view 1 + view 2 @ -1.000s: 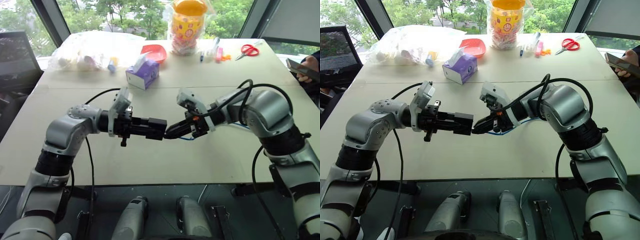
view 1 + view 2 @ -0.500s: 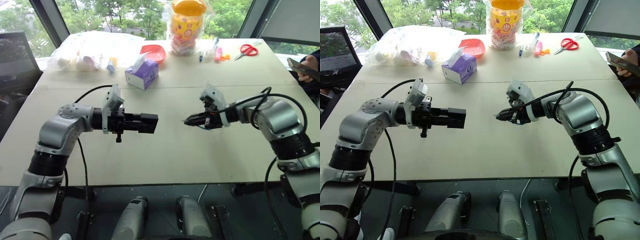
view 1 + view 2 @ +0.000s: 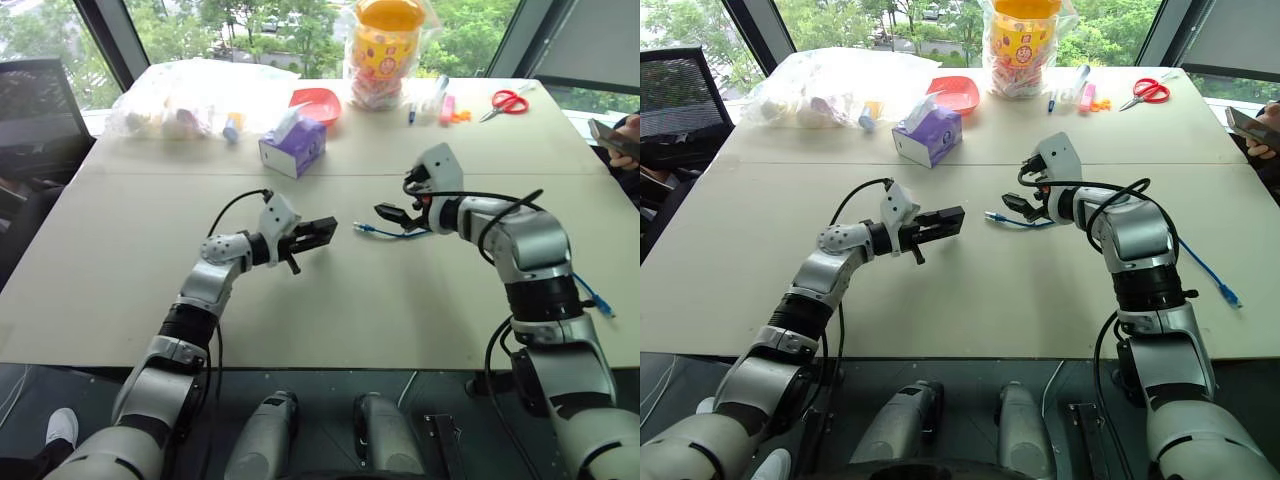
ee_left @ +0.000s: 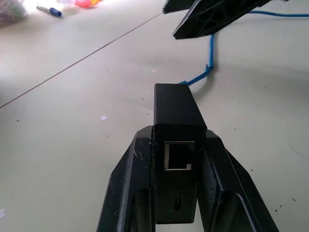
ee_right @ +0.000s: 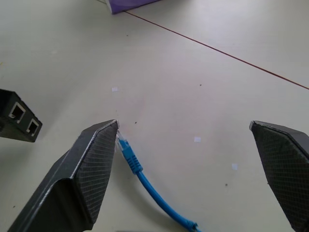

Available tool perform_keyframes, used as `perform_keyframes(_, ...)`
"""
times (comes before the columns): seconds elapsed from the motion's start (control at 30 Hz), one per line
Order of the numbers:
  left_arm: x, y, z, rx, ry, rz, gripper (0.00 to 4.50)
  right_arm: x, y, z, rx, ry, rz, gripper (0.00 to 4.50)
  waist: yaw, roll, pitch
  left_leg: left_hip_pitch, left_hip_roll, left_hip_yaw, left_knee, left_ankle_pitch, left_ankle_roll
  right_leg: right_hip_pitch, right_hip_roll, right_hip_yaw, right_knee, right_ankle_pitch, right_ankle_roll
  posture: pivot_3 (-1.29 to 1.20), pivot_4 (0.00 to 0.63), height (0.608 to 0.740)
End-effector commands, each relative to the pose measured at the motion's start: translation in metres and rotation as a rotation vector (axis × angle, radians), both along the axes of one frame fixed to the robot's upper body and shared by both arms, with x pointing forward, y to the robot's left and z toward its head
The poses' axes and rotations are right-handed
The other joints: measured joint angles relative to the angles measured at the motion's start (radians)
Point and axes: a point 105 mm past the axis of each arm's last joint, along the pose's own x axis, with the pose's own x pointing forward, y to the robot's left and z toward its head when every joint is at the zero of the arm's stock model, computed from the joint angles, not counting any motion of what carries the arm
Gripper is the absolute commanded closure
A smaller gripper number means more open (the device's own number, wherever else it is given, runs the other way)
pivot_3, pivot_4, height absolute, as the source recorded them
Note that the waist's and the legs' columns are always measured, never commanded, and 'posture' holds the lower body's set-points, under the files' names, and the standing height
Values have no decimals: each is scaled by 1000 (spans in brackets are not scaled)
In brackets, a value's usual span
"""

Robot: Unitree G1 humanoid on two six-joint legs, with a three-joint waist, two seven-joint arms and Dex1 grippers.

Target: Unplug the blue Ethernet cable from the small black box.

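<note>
My left gripper (image 3: 312, 235) is shut on the small black box (image 4: 177, 113), held just above the table; the port facing the wrist camera is empty. The blue Ethernet cable (image 3: 385, 233) lies loose on the table, and its plug (image 5: 126, 149) is a short way right of the box and apart from it. From there the cord runs right, under my right arm, towards the table's right edge (image 3: 596, 298). My right gripper (image 3: 392, 207) hovers open just above the plug end, its fingers (image 5: 94, 164) wide apart with nothing between them.
A purple tissue box (image 3: 292, 145) stands behind the grippers. Along the far edge are a clear bag of small items (image 3: 185, 100), a red bowl (image 3: 315, 103), a bagged orange-lidded jar (image 3: 383, 50), markers (image 3: 440, 105) and red scissors (image 3: 508, 99). A person's hand holds a phone (image 3: 618, 136) at the right.
The grippers, joined around box and plug a second ago, have drawn apart. My right gripper has opened, and the cable now lies on the table. My left arm has lowered with the box.
</note>
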Motion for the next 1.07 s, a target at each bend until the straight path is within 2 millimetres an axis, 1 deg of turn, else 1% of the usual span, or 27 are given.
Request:
perform_keyframes(0.03, 5, 1, 4, -27, -57, 31, 3998, -16, -3, 20, 37, -55, 4, 110, -2, 0, 0, 0, 0, 0, 0, 0, 0, 0, 0, 0, 0, 0, 0, 0, 150, 740)
perform_keyframes(0.1, 8, 3, -6, -21, -51, 60, 3998, -24, -6, 18, 47, -48, -11, 110, -2, 0, 0, 1, 0, 0, 1, 0, 0, 1, 0, 0, 0, 0, 0, 0, 150, 740)
perform_keyframes(0.23, 8, 10, -24, 1, -26, 82, 3998, -33, -8, 15, 40, -45, -32, 110, -3, 1, -1, 3, 0, 0, 2, 0, 0, 3, 0, 0, 0, 0, 0, 0, 150, 740)
perform_keyframes(0.3, 6, 13, -30, 6, -15, 80, 3998, -36, -9, 15, 41, -43, -41, 110, -4, 1, -1, 5, 1, 0, 2, 0, 0, 5, 0, 0, 0, 0, 0, 0, 150, 740)
perform_keyframes(0.37, 5, 15, -32, 1, 2, 78, 2978, -39, -11, 15, 47, -42, -47, 0, -7, 1, -1, 7, 1, 0, 2, 0, 0, 7, 1, 0, 0, 0, 0, 0, 150, 740)
perform_keyframes(0.4, 5, 16, -33, 2, 8, 78, 2670, -40, -12, 15, 47, -42, -51, 0, -11, 1, -1, 7, 1, 0, 2, 0, 0, 7, 1, 0, 0, 0, 0, 0, 150, 740)
perform_keyframes(0.43, 4, 18, -34, 4, 13, 77, 2264, -40, -13, 16, 49, -41, -55, 0, -15, 1, -1, 7, 1, 0, 2, 0, 0, 7, 1, 0, 0, 0, 0, 0, 150, 740)
perform_keyframes(0.57, 3, 25, -34, 8, 35, 69, 377, -45, -16, 16, 54, -31, -62, 0, -21, 1, -1, 7, 1, 0, 1, 0, 0, 7, 1, 0, 0, 0, 0, 0, 150, 740)
perform_keyframes(0.6, 2, 26, -33, 5, 44, 66, 31, -46, -17, 15, 54, -27, -62, 0, -22, 1, -1, 7, 1, 0, 1, 0, 0, 7, 1, 0, 0, 0, 0, 0, 150, 740)
perform_keyframes(0.67, 1, 31, -30, 4, 53, 58, 31, -50, -18, 13, 48, -13, -53, 0, -23, 1, -1, 7, 1, 0, 1, 0, 0, 7, 1, 0, 0, 0, 0, 0, 150, 740)
perform_keyframes(0.8, -7, 44, -17, -4, 81, 24, 31, -63, -18, 9, 18, 19, 0, 0, -23, 1, -1, 7, 2, 0, 1, 0, 0, 7, 1, 0, 0, 0, 0, 0, 150, 740)
perform_keyframes(0.93, -21, 56, -2, 22, 95, -30, 31, -87, -11, 8, -24, 46, 136, 0, -20, 1, -1, 6, 2, -1, 0, 0, 1, 6, 1, 0, -1, 0, 0, 0, 150, 740)
perform_keyframes(1.07, -33, 67, 11, 37, 124, -54, 31, -99, -4, 11, -32, 45, 210, 0, -19, 1, -1, 5, 2, -1, 1, 0, 1, 6, 0, 0, -2, -2, -3, 0, 150, 740)
